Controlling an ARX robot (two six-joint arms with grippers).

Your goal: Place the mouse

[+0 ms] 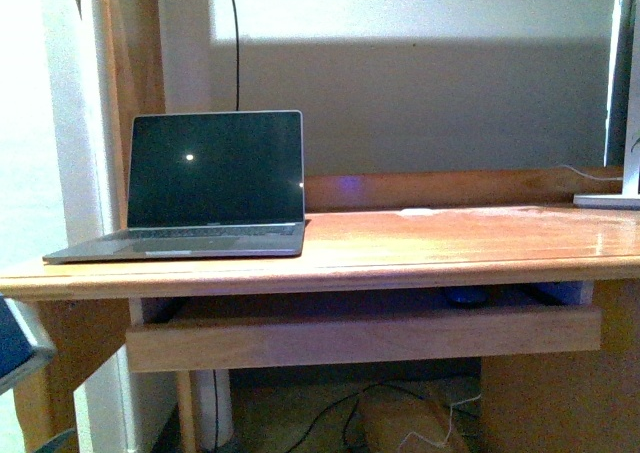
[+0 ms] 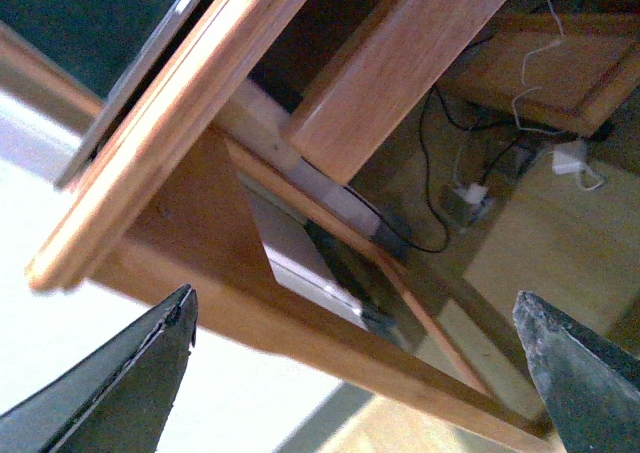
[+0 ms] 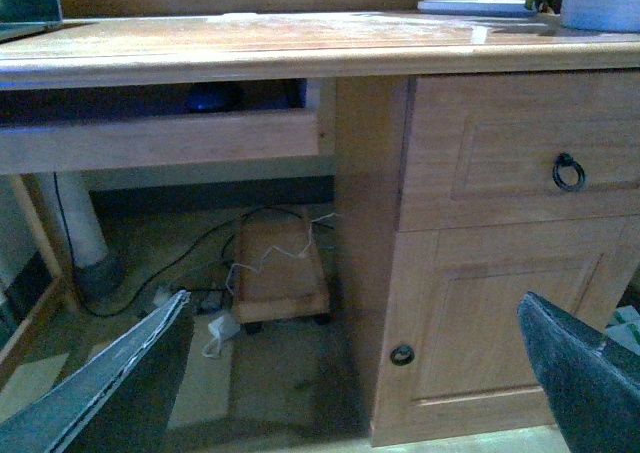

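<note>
The mouse is a small dark domed oval lying in the pull-out wooden tray under the desk top, in shadow. It also shows in the right wrist view, behind the tray's front board. My right gripper is open and empty, low in front of the desk, well below and apart from the mouse. My left gripper is open and empty, below the desk's left end, looking tilted across its front edge and tray. Only part of my left arm shows in the front view.
An open laptop with a dark screen stands on the desk top at the left. A white lamp base is at the far right. A cupboard door and drawer stand under the desk's right side. Cables and a small wooden trolley lie on the floor.
</note>
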